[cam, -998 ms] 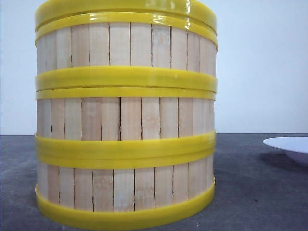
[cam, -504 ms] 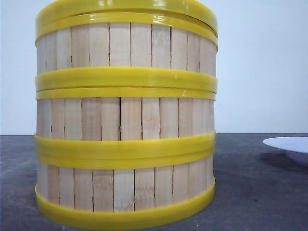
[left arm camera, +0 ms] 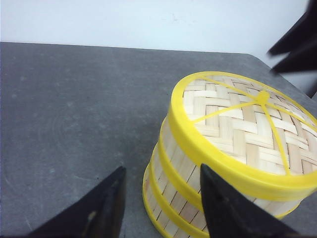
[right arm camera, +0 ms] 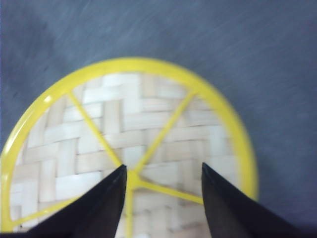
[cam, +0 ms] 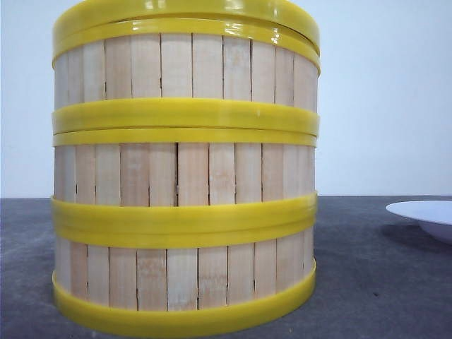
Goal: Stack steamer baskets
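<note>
Three steamer baskets stand stacked on the dark table: bottom, middle and top. A flat woven lid with a yellow rim caps the stack. My left gripper is open, low beside the stack, one finger in front of its wall and the other over bare table. From above, the lid fills much of the right wrist view, blurred. My right gripper hovers open over the lid's centre, holding nothing. Neither gripper shows in the front view.
A white plate sits on the table to the right of the stack. The table's far edge meets a pale wall. Part of the right arm shows dark above the stack in the left wrist view.
</note>
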`<state>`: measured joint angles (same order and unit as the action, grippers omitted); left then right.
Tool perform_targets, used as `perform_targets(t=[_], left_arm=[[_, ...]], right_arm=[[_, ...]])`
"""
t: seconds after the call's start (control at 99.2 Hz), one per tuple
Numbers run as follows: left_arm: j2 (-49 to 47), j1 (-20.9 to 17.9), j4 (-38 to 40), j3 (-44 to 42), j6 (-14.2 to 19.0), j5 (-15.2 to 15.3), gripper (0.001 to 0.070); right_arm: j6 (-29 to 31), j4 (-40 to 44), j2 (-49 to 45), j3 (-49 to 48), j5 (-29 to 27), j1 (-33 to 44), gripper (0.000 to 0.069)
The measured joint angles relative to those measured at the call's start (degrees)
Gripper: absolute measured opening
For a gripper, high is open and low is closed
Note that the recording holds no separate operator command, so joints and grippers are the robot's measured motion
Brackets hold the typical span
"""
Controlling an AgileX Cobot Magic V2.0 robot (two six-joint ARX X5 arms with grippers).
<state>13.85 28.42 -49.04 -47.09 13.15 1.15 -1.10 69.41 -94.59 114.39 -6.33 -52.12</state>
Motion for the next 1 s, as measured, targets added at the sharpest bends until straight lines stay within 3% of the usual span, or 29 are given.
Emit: perform_targets(t=[0.192, 0.373, 0.565, 0.817, 0.998], left_arm=[[0.0, 0.0, -0.02, 0.0, 0.0, -0.07, 0.0275], [0.0, 0.0, 0.0, 0.0, 0.0, -3.02, 0.0275], [0.0, 0.0, 1.42, 0.0, 0.0, -3.72, 0.0275], [0.0, 0.0, 4.02, 0.0, 0.0, -4.09, 0.0275], [0.0, 0.0, 3.65, 0.0, 0.0, -4.09, 0.0275]], right_arm=[[1.05, -0.66, 10.03, 1.6, -6.14, 0.0, 0.0289], [1.62, -0.66, 18.82, 1.73, -10.86, -0.28, 0.0289], [2.8, -0.22, 27.23, -1.16, -13.88, -1.86, 0.0289], [6.95, -4.9, 41.55, -21.62, -20.35, -2.23, 0.0289], [11.82, -12.0, 53.05, -39.12, -20.48, -2.27, 0.0289]])
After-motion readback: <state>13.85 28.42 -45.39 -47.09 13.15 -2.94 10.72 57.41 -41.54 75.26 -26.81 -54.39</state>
